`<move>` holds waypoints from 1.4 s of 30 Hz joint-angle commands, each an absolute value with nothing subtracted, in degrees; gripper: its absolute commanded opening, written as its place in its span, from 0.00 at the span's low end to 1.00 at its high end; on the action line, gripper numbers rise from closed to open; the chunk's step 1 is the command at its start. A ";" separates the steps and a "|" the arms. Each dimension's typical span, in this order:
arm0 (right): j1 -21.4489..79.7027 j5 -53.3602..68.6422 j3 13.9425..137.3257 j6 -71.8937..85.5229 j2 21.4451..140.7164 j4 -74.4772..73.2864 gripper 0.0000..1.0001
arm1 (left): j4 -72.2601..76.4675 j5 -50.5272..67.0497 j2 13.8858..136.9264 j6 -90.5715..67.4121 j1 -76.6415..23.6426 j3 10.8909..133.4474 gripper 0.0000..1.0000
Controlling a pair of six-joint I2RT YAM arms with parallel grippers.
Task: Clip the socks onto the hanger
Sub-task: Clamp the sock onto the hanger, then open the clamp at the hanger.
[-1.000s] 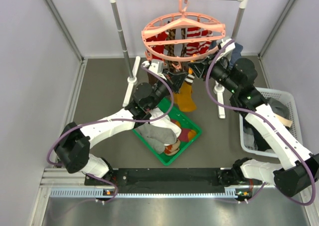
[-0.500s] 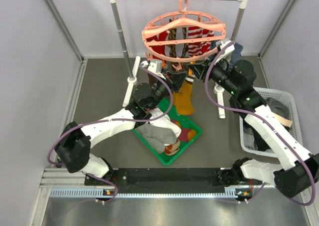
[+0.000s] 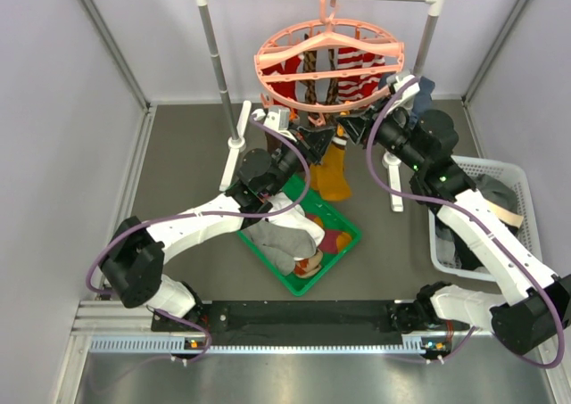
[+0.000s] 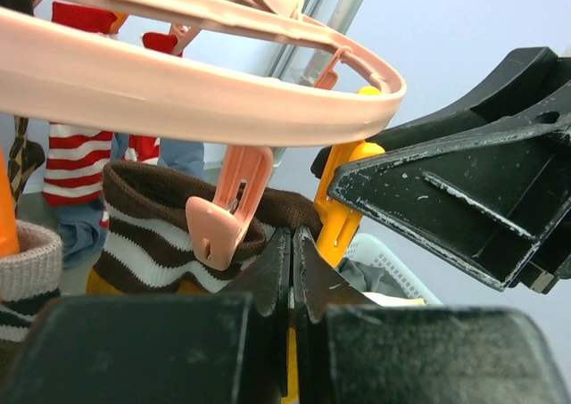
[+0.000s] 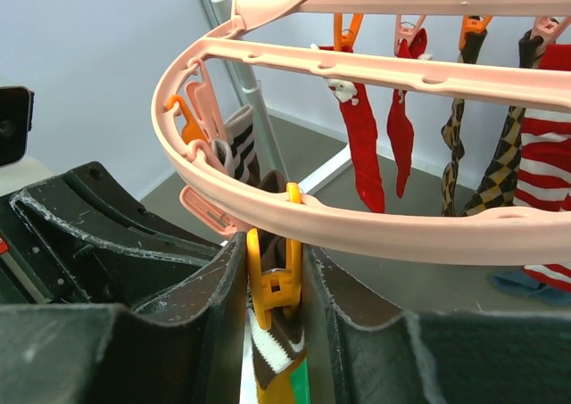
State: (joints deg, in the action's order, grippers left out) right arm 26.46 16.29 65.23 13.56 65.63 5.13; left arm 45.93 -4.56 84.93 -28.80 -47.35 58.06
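Your left hand (image 4: 290, 261), low centre in its wrist view, is pinched narrow on the cuff of the brown-striped sock (image 4: 169, 208), just under the hanger (image 4: 178, 92) ring. Hold that cuff still in the orange clip (image 5: 272, 288), which your right hand (image 5: 275, 270) squeezes between its fingers. Open your right hand to let the clip shut on the cuff. Room is tight: the hands nearly touch, the ring sits overhead, and the rail post (image 3: 428, 25) stands at upper right. Retreat downward.
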 commanded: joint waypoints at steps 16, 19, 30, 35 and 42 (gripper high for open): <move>26.54 12.75 74.26 4.76 57.84 -10.97 0.76 | 47.21 -8.43 81.13 -26.02 -45.79 56.60 0.00; 25.93 8.01 74.36 1.85 55.20 -15.02 0.78 | 44.13 -8.00 80.86 -26.19 -44.65 57.74 0.02; 17.32 14.66 69.62 -4.39 57.21 -8.19 0.80 | 39.82 -3.87 79.81 -28.56 -40.17 59.15 0.05; 14.24 23.36 66.27 -6.77 58.71 -1.41 0.86 | 39.29 -3.25 79.72 -28.48 -39.73 59.59 0.05; 14.33 21.80 60.48 -5.80 60.55 10.36 0.89 | 38.32 -2.81 79.54 -28.92 -39.02 60.29 0.05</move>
State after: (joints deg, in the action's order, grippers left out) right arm 14.81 20.56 62.46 -5.48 60.36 -0.78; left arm 38.11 -3.88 81.87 -28.47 -39.46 57.67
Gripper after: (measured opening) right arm 0.887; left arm 0.055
